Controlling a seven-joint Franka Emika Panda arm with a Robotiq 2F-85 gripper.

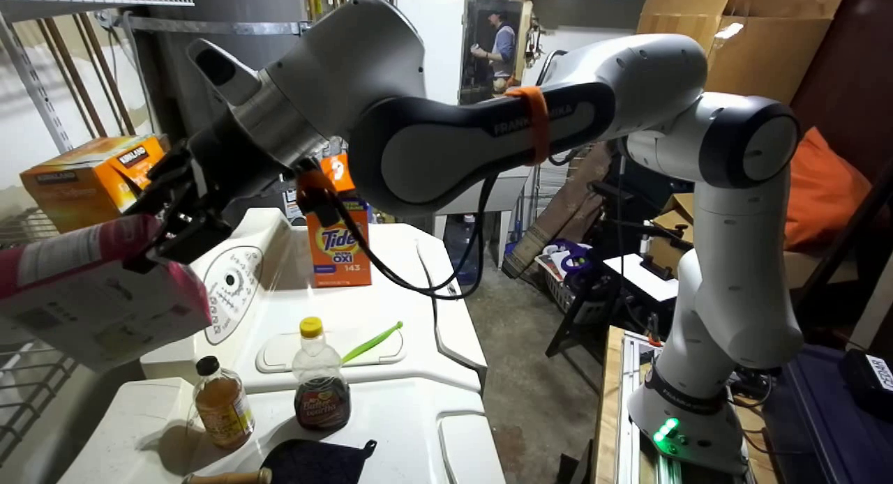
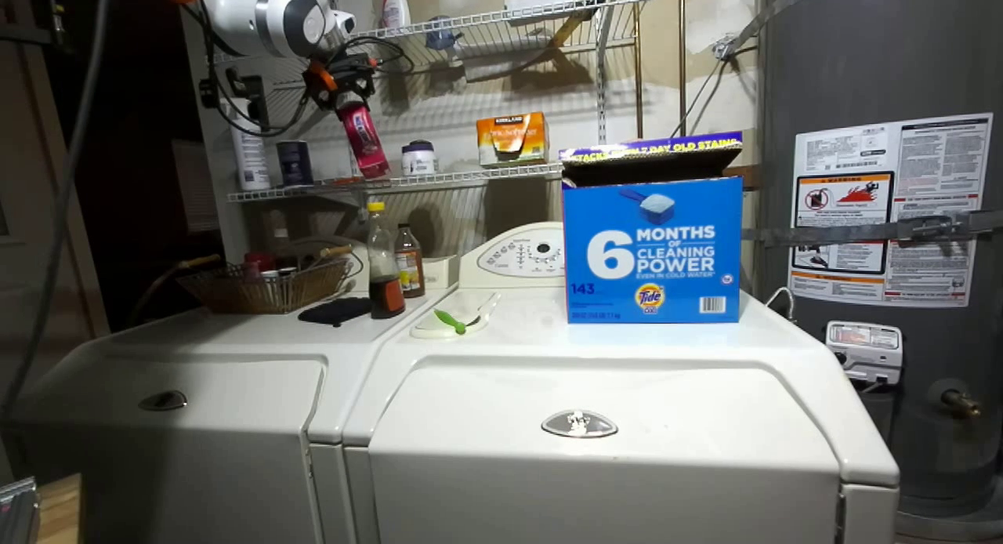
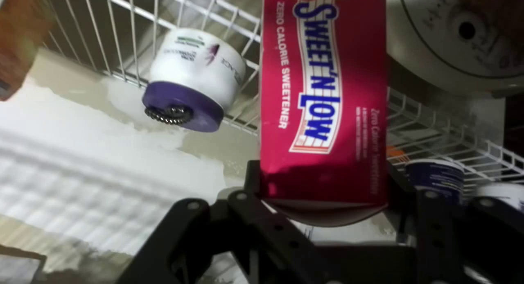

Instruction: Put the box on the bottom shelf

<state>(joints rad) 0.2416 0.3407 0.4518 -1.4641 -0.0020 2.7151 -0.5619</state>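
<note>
Tide box (image 2: 653, 250), bottles (image 1: 321, 390) atop appliances (image 2: 509, 342)

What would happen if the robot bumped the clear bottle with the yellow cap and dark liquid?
The clear bottle might tip if bumped near its yellow cap, being tall and narrow. Its dark liquid sits low, so pushed near the bottom it would probably slide instead.

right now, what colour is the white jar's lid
The lid is purple, clearest in the wrist view.

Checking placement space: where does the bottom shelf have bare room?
On the bottom shelf, between the dark canister and white jar, though the box hides part of that stretch; a narrower gap lies between jar and orange carton. Crowded: white bottle close beside canister.
</note>
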